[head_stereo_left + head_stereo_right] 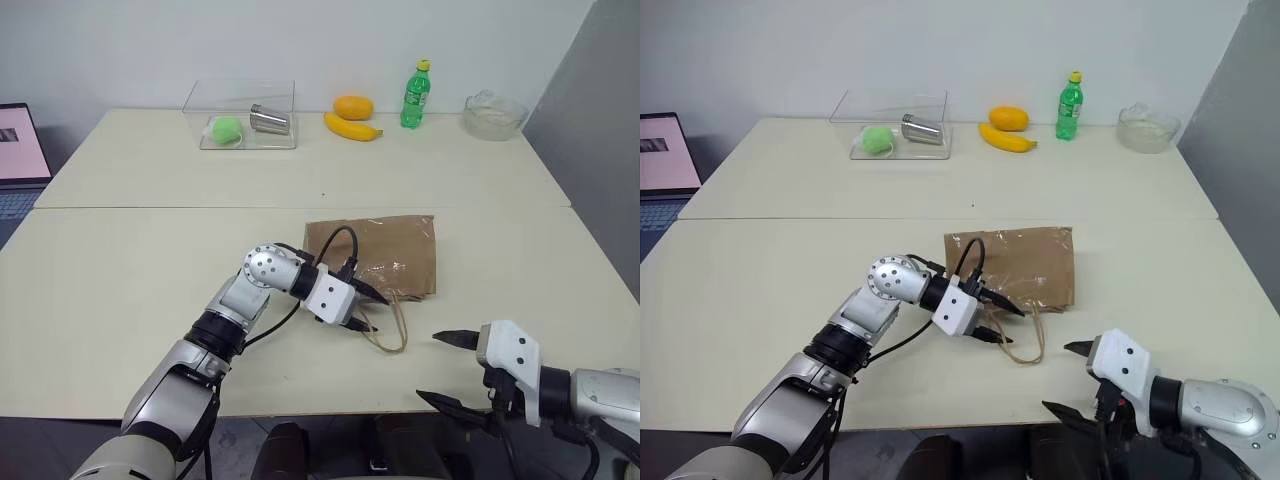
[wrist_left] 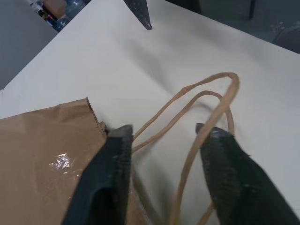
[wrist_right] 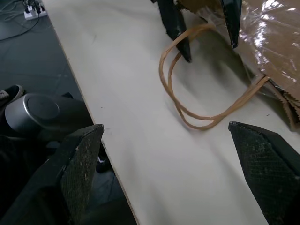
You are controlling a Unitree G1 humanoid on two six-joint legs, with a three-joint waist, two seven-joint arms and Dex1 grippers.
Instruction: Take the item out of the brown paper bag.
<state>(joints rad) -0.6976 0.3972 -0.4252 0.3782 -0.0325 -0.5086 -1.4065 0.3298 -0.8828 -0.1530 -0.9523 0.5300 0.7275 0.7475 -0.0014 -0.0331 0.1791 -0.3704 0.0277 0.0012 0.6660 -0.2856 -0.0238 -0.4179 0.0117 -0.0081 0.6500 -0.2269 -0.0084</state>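
The brown paper bag (image 1: 378, 257) is seen lying flat on the table (image 1: 150, 270), mouth twd the near edge, w/ its two loop handles (image 1: 390, 330) trailing out onto the tabletop. The left gripper (image 1: 362, 307) is placed at the bag mouth; in the left wrist view its fingers (image 2: 105, 180) are seen apart, w/ the handle strands running betw. them, part-closed but not clamped on anything that can be made out. The right gripper (image 1: 440, 368) is held spread wide & empty, near the table's front edge, apart from the handles. The item cannot be seen; it is judged to be inside the bag, since the bag is not yet opened & nothing red is in view. Risks: if only the thin handles are pinched, the whole bag could be dragged or lifted w/ the item left inside; the paper could tear at the handle roots; w/ the bag not pinned by the other arm, it could slide off the near edge. Hard to tell: whether the lower left finger is under the bag's top layer or just beside it; the bag's inside is hidden. The glossy patch (image 1: 385, 268) on the bag looks like tape, not certain.
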